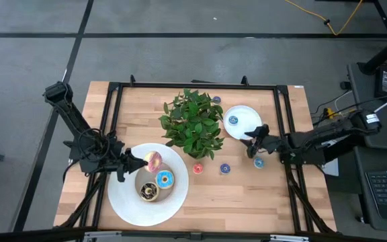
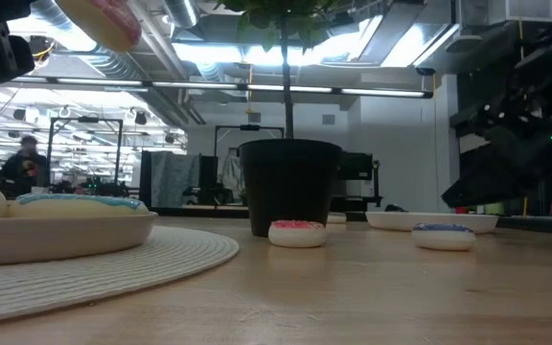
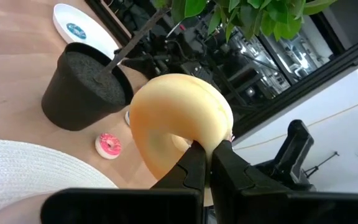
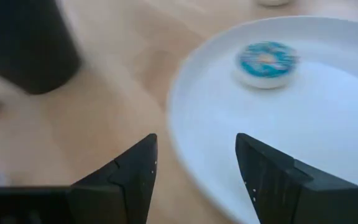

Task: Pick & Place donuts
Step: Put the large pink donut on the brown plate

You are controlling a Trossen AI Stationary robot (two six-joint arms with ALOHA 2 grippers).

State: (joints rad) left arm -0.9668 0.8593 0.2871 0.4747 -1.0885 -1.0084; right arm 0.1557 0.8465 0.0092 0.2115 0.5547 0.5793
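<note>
My left gripper (image 1: 138, 163) is shut on the pink-frosted donut (image 1: 153, 160) above the large white plate (image 1: 123, 202). The light-blue donut (image 1: 164, 179) and the chocolate donut (image 1: 148, 191) lie flat on that plate. In the left wrist view the held donut (image 3: 173, 112) shows its pale underside. My right gripper (image 1: 252, 144) is open and empty, hovering at the near rim of the small white plate (image 1: 247, 114), where a tiny blue donut (image 1: 233, 120) lies. On the table are a tiny red donut (image 1: 198, 168), a tiny blue one (image 1: 225, 169) and a tiny teal one (image 1: 259, 163). My left gripper pinches the pink donut by the part of its ring nearest the wrist (image 3: 211, 144), one finger (image 3: 191, 165) at the hole's side and the other (image 3: 232, 168) on the outer side. The fingers come level from the table's left. The donut (image 2: 113, 19) is lifted clear of the plate, tilted.
A potted green plant (image 1: 192, 123) in a black pot (image 3: 82, 87) stands at the table's middle, between the two plates. Another tiny donut (image 1: 216, 100) lies near the far edge. A black frame rail (image 1: 284, 128) runs along the table's right side.
</note>
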